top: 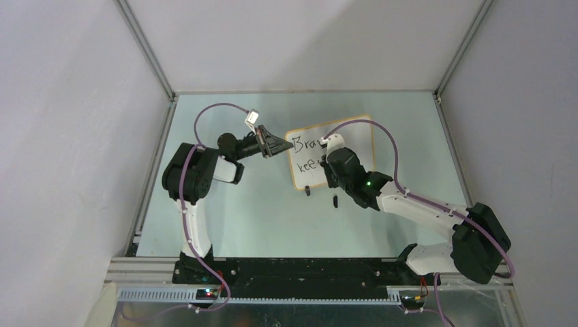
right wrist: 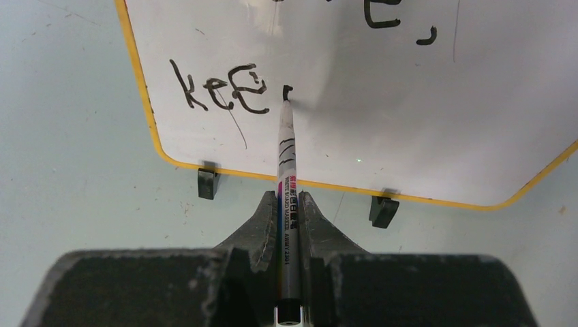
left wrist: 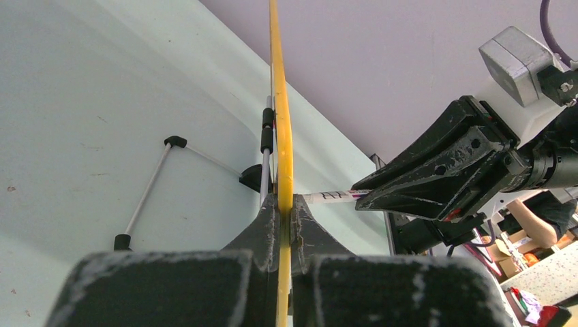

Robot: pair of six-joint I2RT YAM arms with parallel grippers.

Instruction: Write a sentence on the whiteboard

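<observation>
Right pincer (right wrist: 288, 199), marker (right wrist: 286, 146) clamped (tip touching whiteboard (right wrist: 422, 109))

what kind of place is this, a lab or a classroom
Probably a robot test cell in a lab: a pale table boxed in by plain white panels, the left arm and right arm bolted to a black rail at its near edge, working on a small whiteboard.

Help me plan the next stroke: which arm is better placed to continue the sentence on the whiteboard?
Right. The right gripper is shut on the marker, whose tip touches the whiteboard just after the sentence's "kee". The left gripper clamps the board's edge and holds no pen.
</observation>
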